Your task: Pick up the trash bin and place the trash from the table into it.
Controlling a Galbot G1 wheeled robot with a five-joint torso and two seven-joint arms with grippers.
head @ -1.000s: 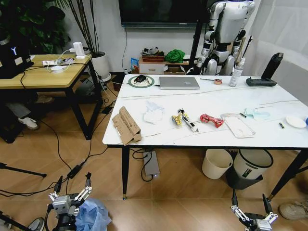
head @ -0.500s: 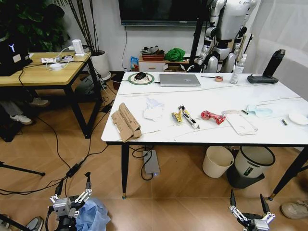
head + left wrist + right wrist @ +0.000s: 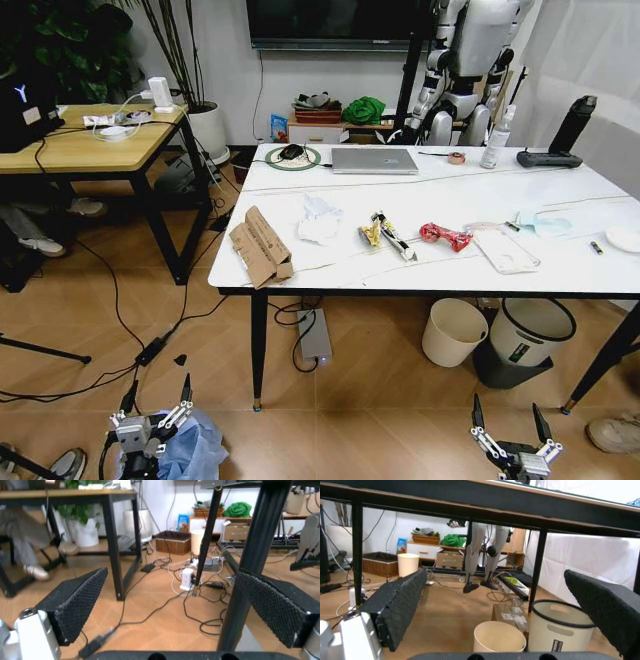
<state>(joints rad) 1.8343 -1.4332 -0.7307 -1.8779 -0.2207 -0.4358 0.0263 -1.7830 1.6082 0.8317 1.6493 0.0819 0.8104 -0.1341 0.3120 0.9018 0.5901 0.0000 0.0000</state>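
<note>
Trouble could come from the bin's (image 3: 192,450) slack blue bag: the left gripper (image 3: 152,404), fingers spread and empty beside it on the near-left floor, may pinch liner instead of rim. Right gripper (image 3: 507,423) hangs open, near right. On the table (image 3: 440,280): one cardboard (image 3: 261,247), one tissue (image 3: 321,224), two wrappers (image 3: 386,236), one tray (image 3: 505,250), one mask (image 3: 540,222).

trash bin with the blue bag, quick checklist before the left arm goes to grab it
1. Left gripper open: ok.
2. Left gripper above the light-blue crinkly plastic-lined trash bin, low at the floor: ok.
3. Bin gripped: not ok, nothing between the pads.
4. Bin rim visible for a grasp: cannot tell, the bag bulges over it.
5. Right gripper open, parked low: ok.
6. Litter on the white marble-look table: ok.
</note>
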